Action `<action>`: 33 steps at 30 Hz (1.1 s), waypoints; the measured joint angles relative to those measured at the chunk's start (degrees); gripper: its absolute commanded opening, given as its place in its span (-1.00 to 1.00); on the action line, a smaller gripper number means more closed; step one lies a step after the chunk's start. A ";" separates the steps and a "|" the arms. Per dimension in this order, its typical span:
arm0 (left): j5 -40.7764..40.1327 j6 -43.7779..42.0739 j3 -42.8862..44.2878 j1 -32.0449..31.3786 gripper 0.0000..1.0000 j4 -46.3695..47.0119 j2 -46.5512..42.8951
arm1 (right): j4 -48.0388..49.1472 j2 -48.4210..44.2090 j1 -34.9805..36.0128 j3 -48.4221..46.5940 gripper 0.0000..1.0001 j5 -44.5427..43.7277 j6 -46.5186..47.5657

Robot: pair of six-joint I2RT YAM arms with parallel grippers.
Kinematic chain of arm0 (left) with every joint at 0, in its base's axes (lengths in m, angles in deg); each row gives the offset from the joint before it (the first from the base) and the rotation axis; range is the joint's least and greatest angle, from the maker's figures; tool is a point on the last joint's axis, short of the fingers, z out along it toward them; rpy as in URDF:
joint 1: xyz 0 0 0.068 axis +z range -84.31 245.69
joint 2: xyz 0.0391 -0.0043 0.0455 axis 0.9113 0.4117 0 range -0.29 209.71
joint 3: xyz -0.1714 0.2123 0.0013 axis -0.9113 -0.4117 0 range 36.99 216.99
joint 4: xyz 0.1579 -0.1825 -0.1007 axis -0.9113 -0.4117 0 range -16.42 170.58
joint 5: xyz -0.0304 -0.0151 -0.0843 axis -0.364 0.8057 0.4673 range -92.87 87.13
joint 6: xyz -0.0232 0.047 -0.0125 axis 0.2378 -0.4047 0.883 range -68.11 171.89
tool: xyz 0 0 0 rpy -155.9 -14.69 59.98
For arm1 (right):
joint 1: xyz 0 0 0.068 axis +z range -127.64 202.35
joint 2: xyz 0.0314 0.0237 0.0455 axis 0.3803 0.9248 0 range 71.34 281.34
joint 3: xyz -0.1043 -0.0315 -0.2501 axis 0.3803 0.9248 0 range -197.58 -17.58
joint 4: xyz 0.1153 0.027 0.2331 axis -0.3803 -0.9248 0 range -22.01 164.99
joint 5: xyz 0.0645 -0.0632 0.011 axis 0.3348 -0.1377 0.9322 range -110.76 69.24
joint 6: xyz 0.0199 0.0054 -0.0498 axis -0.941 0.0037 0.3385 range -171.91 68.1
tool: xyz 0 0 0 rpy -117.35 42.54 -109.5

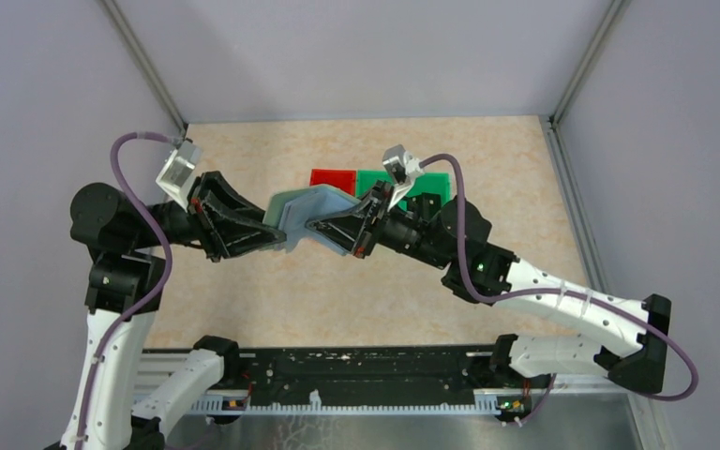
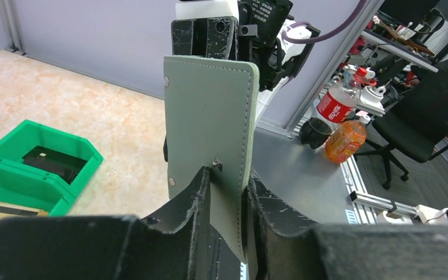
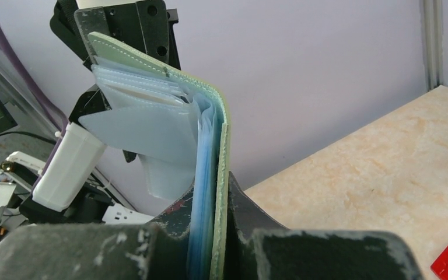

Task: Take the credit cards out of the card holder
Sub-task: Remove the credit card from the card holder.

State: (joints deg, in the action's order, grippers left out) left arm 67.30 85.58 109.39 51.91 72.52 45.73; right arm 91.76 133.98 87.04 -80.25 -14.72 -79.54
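**A:** What do the right fingers (image 3: 248, 213) do?

**B:** They are pressed together on the card holder (image 2: 210, 111). They pinch one cover and the edge of its clear sleeves (image 3: 146, 131).

**A:** And the left fingers (image 2: 193, 201)?

**B:** They stand on both sides of the other cover, near a metal stud (image 2: 217, 165). Whether they press it, I cannot tell.

**A:** Where is the holder?

**B:** It is in the air between the two arms, opened like a book, above the surface (image 1: 337, 300). Behind it are a red bin (image 1: 331, 177) and green bins (image 2: 41, 137). One green bin contains a dark flat piece (image 2: 52, 160).
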 measured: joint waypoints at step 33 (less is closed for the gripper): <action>3.67 7.26 -1.70 -0.20 -0.84 8.85 0.00 | 3.74 -2.64 -2.25 3.06 -1.00 8.96 -2.67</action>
State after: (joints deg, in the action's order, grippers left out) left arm 70.97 92.84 107.69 51.71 81.38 45.73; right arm 95.50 131.33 84.79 -77.19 -5.75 -82.21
